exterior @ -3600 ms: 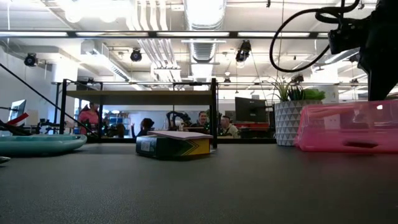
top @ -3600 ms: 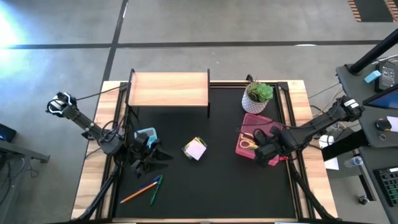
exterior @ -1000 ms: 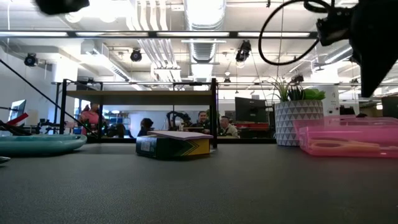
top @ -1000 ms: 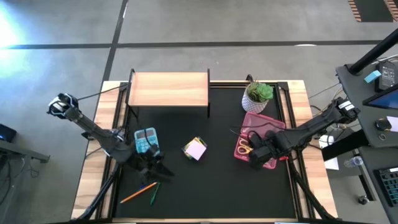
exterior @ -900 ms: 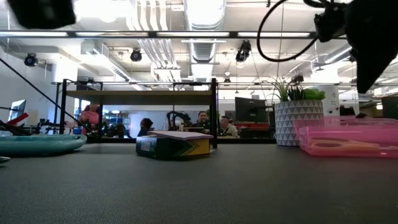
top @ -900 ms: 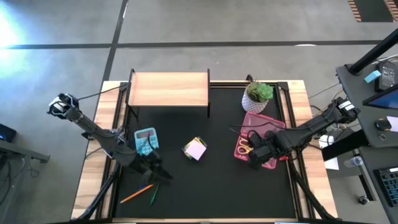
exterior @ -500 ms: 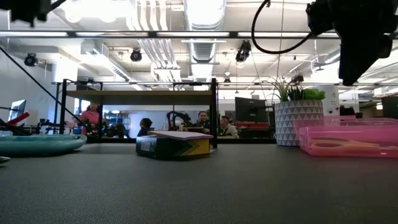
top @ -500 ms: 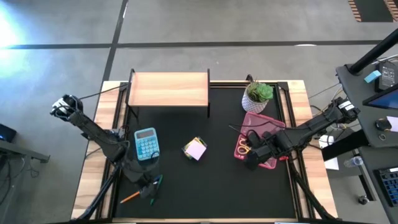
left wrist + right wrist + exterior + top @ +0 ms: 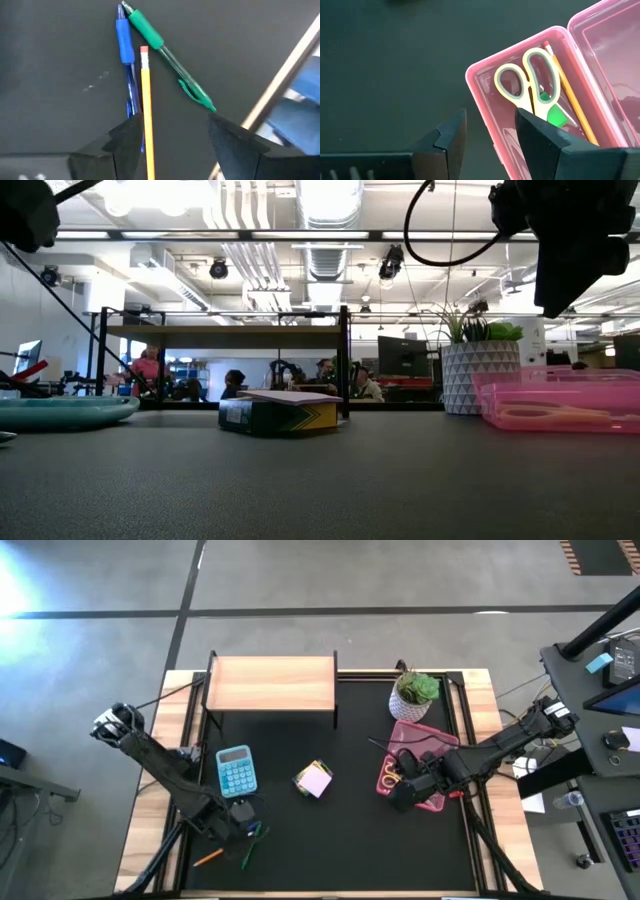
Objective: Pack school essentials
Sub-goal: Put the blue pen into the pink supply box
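Observation:
A blue pen, a green pen and an orange pencil lie together on the black table near its front left. My left gripper hangs open above them, pointing steeply down; in the left wrist view the pencil runs between its fingers. The open pink case lies at the right and holds yellow-handled scissors, a green eraser and an orange pencil. My right gripper hovers open above the case's near left corner. The sticky-note block rests mid-table.
A teal calculator lies just beyond the left gripper. A wooden shelf stands at the far edge, and a potted plant stands behind the pink case. People sit in the room beyond the table in the low view.
My left gripper has moved from beside the calculator toward the table's near edge and downward. It has tipped from nearly level to pointing steeply down over the pens. The calculator now lies uncovered.

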